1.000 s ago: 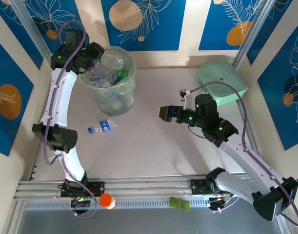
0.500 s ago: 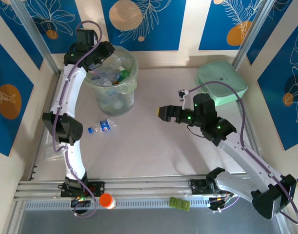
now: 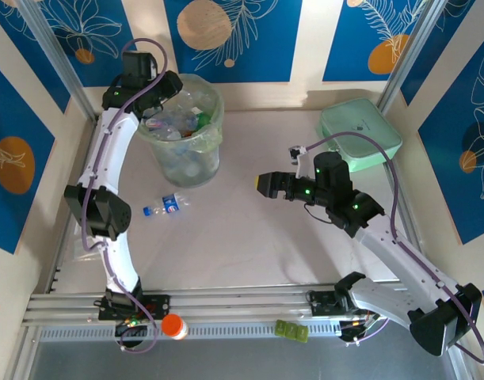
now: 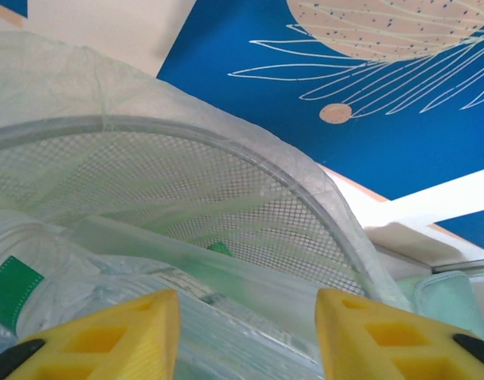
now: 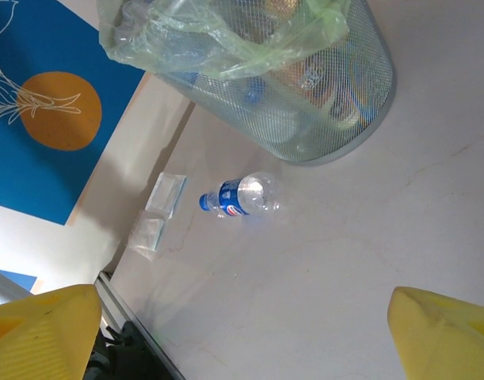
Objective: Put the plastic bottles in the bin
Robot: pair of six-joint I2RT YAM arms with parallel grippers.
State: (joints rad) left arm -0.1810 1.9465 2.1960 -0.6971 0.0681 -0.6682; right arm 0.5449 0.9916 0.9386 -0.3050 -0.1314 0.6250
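Your left tool and right tool both held nothing. Nearest you, on the rail between your arm bases, sat a round orange-topped thing and a small green thing; I could not tell what either was.

Farther in, your right tool hung over the middle of the desk, pointing left. Its yellow fingers were spread as wide as they would go, with only bare desk between them.

Left of it, one bottle lay on its side on the desk. It was clear, with a blue cap and label, and the cap pointed left. It lay near the bin but did not touch it. Two small clear packets lay just beyond that bottle, at the desk's left edge.

The bin stood upright at the far left of the desk, heaped with bottles. Its liner was folded out over the rim.

You had the left tool up at the bin's far-left rim, aimed across the mouth. Its fingers stood partly apart with nothing between them. Through the gap showed the heap inside and the mesh wall beyond.

At the far right lay a flat mint-green case, well apart from the bin.
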